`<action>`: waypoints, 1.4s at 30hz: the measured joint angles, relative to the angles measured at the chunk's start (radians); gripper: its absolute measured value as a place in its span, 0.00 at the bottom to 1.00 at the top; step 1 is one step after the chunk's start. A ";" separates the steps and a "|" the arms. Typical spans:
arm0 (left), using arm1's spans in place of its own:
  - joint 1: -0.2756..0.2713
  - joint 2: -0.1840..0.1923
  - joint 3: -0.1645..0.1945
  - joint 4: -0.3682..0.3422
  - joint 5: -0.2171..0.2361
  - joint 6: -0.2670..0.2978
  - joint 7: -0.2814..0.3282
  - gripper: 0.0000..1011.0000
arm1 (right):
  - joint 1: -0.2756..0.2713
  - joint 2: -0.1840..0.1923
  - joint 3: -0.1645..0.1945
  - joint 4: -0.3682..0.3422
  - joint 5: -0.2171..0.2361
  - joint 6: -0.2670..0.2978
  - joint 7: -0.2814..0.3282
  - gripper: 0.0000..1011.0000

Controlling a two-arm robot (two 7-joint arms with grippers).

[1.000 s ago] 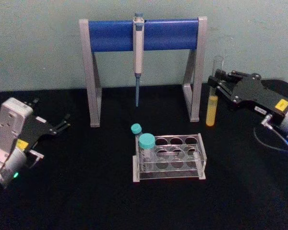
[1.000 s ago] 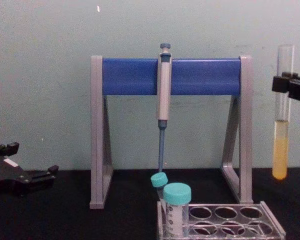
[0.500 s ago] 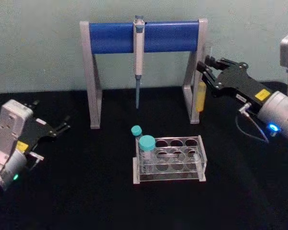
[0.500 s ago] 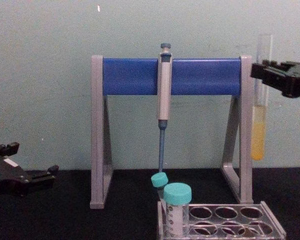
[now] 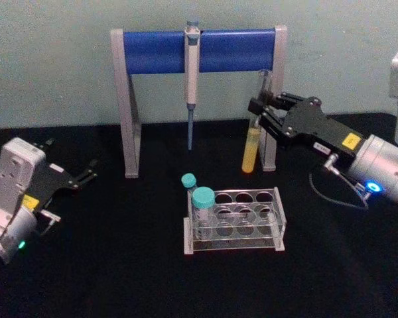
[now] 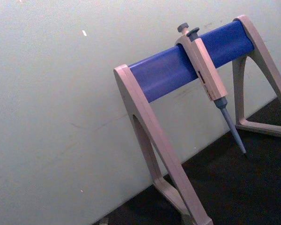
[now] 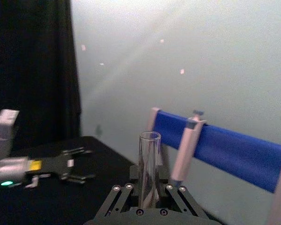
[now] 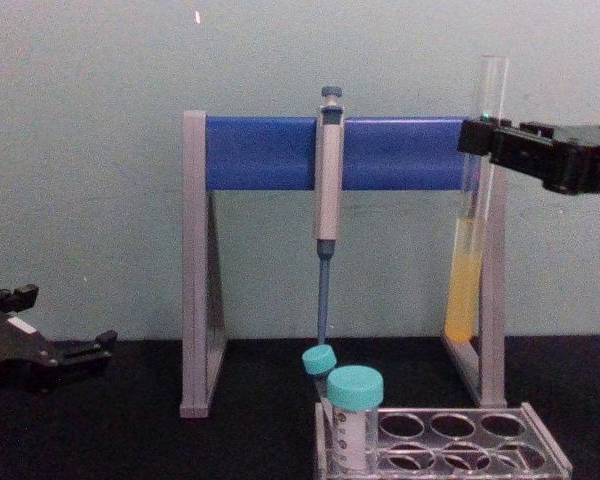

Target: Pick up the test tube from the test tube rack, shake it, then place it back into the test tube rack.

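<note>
Right gripper (image 5: 258, 114), jaws clamped high on the test tube (image 5: 251, 149), holds it near upright so the yellow liquid cannot spill, aloft behind the test tube rack (image 5: 239, 240) near the pipette stand (image 5: 152, 52); left gripper (image 5: 86, 173) parked far left, jaws apart

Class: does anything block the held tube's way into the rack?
Nothing visible does. The right gripper holds the test tube upright behind the rack. Two capped tubes fill its left end; the other holes are open. Left gripper sits far left.
</note>
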 joint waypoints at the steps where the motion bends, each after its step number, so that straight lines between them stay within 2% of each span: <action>1: 0.000 0.000 0.000 0.000 0.000 0.000 0.000 0.99 | -0.004 0.013 -0.001 -0.004 0.019 0.004 0.022 0.23; 6: 0.000 0.000 0.000 0.000 0.000 0.000 0.000 0.99 | -0.025 0.068 0.001 -0.018 0.072 0.026 0.080 0.23; 10: 0.000 0.000 0.000 0.000 0.000 0.000 0.000 0.99 | -0.039 0.102 0.006 -0.019 0.078 0.034 0.078 0.23; 13: 0.000 0.000 0.000 0.000 0.000 0.000 0.000 0.99 | -0.043 0.115 0.006 -0.016 0.069 0.033 0.057 0.23; 17: 0.000 0.000 0.000 0.000 0.000 0.000 0.000 0.99 | -0.039 0.122 0.004 -0.001 0.015 0.010 -0.009 0.23; 22: 0.000 0.000 0.000 0.000 0.000 0.000 0.000 0.99 | -0.028 0.106 0.004 0.007 -0.053 -0.012 -0.082 0.23; 25: 0.000 0.000 0.000 0.000 0.000 0.000 0.000 0.99 | -0.021 0.078 0.007 0.009 -0.104 -0.033 -0.133 0.23; 26: 0.000 0.000 0.000 0.000 0.000 0.000 0.000 0.99 | -0.021 0.078 0.007 0.009 -0.104 -0.033 -0.133 0.23; 29: 0.000 0.000 0.000 0.000 0.000 0.000 0.000 0.99 | -0.019 0.045 0.014 0.009 -0.123 -0.053 -0.159 0.23; 34: 0.000 0.000 0.000 0.000 0.000 0.000 0.000 0.99 | -0.016 0.009 0.023 0.010 -0.104 -0.061 -0.138 0.23; 42: 0.000 0.000 0.000 0.000 0.000 0.000 0.000 0.99 | -0.016 -0.003 0.030 0.010 -0.036 -0.061 -0.062 0.23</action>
